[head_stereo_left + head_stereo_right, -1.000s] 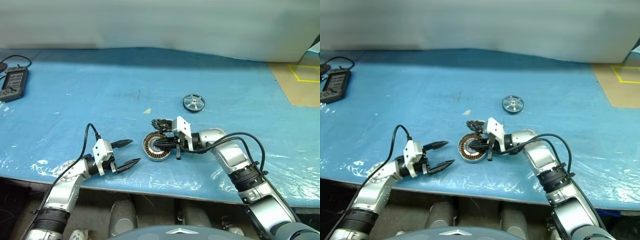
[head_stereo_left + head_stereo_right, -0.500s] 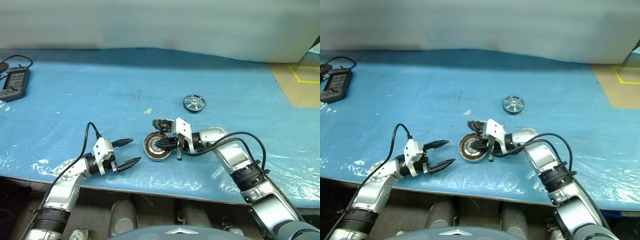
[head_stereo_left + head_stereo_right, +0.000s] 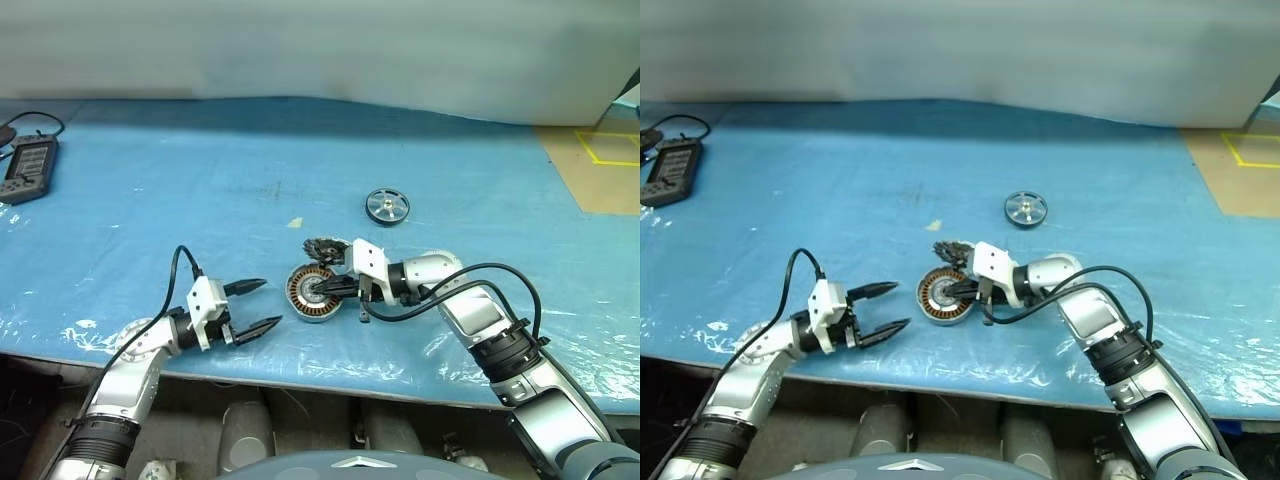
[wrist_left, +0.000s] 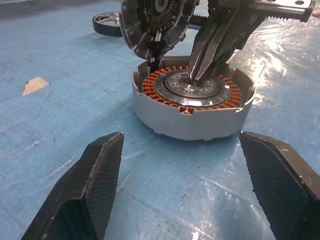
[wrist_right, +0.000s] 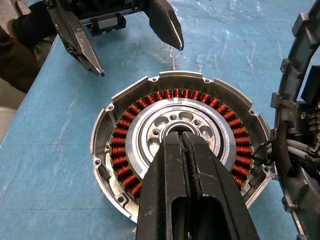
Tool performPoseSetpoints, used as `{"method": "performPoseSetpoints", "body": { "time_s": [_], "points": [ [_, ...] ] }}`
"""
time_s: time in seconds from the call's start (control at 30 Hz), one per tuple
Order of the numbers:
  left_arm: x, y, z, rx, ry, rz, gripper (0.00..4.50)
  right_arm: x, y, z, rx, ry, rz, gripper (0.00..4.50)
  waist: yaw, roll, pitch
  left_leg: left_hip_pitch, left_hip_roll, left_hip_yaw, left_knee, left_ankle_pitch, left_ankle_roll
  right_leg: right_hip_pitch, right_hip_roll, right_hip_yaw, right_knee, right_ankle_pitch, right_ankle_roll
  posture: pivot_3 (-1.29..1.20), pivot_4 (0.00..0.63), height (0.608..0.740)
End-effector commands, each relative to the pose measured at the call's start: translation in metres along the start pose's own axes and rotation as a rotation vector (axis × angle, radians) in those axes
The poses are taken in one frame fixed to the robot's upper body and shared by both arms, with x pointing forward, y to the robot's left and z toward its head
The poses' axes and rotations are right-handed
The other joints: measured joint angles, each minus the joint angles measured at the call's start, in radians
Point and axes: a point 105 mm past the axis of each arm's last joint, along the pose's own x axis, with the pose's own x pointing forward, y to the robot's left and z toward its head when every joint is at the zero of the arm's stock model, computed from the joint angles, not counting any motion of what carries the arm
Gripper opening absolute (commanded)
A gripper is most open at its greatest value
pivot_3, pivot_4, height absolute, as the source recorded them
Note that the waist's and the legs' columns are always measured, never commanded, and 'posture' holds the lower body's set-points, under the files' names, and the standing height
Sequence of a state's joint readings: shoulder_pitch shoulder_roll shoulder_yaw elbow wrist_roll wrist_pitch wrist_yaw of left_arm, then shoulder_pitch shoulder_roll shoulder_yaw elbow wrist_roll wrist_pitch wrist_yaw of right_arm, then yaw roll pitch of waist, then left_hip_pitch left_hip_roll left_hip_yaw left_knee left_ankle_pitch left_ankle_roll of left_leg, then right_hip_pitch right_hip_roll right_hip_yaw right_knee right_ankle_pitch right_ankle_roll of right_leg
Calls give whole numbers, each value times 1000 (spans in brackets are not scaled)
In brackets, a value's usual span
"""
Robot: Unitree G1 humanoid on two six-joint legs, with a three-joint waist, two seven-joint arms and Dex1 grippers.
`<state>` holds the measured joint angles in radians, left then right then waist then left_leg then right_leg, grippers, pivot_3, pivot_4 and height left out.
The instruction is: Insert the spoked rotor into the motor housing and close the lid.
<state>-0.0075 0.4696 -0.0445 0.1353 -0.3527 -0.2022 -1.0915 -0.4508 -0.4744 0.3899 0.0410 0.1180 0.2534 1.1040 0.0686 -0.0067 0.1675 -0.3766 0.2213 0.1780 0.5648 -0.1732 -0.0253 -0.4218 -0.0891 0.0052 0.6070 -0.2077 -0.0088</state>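
Right gripper [image 5: 182,150] shut tight, tips on motor housing [image 3: 312,292] centre hub; spoked rotor [image 3: 387,206] well apart behind; left gripper [image 3: 250,306] wide, maybe idle.

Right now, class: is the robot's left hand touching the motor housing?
Apart. In the left wrist view, bare blue table cover lies between the open left hand and the motor housing; the left eye view shows the same gap.

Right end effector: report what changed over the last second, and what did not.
The right end effector rolled slightly at the wrist, shut fingers staying at the motor housing hub; its cable now droops lower. Nothing was grasped or released. The open left end effector, lid and spoked rotor stayed put.
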Motion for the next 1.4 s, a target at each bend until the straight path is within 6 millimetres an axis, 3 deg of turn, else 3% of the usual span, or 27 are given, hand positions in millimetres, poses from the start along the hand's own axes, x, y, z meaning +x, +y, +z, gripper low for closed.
{"method": "performPoseSetpoints", "body": {
  "time_s": [0.03,0.13,0.37,0.6,1.0,1.27,1.4],
  "points": [
    [-2,1,3,26,-19,-2,3893,-6,1,14,25,-78,1,33,0,0,0,0,0,0,0,0,0,0,0,0,0,0,0,0,150,740],
    [-2,1,2,26,-20,-4,3893,-8,0,26,28,-126,8,33,0,0,0,-1,0,0,0,0,0,-1,0,0,0,0,0,0,150,740],
    [-1,1,0,24,-21,-6,3893,-3,-1,29,27,-133,11,33,0,0,0,-1,0,0,0,0,0,-1,0,0,0,0,0,0,150,740],
    [-4,0,-4,22,-19,-2,3893,7,-1,19,45,-98,7,33,0,0,0,-1,0,0,0,0,0,-1,0,0,0,0,0,0,150,740],
    [-1,-2,7,28,-27,4,3893,11,1,-5,60,22,3,33,0,0,0,-1,0,0,0,0,0,-1,0,0,0,0,0,0,150,740],
    [1,-2,10,26,-27,3,3893,5,3,-5,17,50,9,33,0,0,0,-1,0,0,0,0,0,-1,0,0,0,0,0,0,150,740],
    [2,-3,15,28,-31,0,3893,-1,2,10,21,-28,2,33,0,0,0,-1,0,0,0,0,0,-1,0,0,0,0,0,0,150,740]
  ]
}}
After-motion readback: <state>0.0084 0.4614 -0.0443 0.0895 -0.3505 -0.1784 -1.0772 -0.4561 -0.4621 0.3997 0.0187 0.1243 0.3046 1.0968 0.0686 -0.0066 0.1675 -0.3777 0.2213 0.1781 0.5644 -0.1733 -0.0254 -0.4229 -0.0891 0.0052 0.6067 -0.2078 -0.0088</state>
